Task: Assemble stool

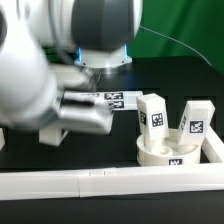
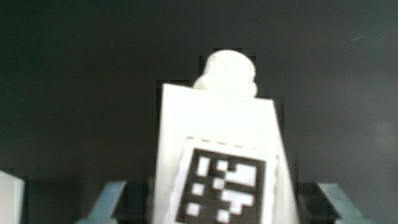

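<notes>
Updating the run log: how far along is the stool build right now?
Looks done: two legs stand on the seat disc. In hand: the wrist view shows a third leg between the gripper fingers, apparently gripped. Left: mounting that leg on the disc. Whether the standing legs are fully seated can't be told.

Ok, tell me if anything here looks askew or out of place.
Two legs stand on the seat disc near the corner of the white rails. Both legs lean outward, away from each other, as a stool's splayed legs do. A third leg lies between the gripper fingers. Nothing looks broken.
</notes>
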You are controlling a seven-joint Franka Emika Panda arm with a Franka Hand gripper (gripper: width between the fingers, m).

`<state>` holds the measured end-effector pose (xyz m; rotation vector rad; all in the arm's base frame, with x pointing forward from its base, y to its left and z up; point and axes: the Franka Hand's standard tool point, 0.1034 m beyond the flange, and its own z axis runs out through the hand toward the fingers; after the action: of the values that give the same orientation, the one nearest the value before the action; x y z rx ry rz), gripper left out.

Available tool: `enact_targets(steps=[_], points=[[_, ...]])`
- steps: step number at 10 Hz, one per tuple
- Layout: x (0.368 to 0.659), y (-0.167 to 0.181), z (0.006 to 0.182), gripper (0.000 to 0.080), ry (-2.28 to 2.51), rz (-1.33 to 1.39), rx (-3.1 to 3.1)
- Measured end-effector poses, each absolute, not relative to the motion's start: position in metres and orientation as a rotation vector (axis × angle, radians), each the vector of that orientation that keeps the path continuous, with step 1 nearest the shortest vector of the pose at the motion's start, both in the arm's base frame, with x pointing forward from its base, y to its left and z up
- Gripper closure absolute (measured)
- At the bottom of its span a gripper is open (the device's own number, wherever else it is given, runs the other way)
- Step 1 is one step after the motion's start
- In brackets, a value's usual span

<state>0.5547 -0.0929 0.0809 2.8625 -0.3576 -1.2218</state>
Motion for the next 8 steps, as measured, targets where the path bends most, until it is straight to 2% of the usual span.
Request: enact_targets(steps=[1,3,5,8], points=[[0.549,-0.098,0.085,0.0475,-0.33,-1.234,2.835],[0.544,-0.105,0.077,0.0475,-0.318,-1.229,2.8],[0.566,-0.103,0.08,0.0475,-0.29,-0.981,2.886],[0.605,-0.066,0.129,0.0475,-0.196,-0.607,2.986]])
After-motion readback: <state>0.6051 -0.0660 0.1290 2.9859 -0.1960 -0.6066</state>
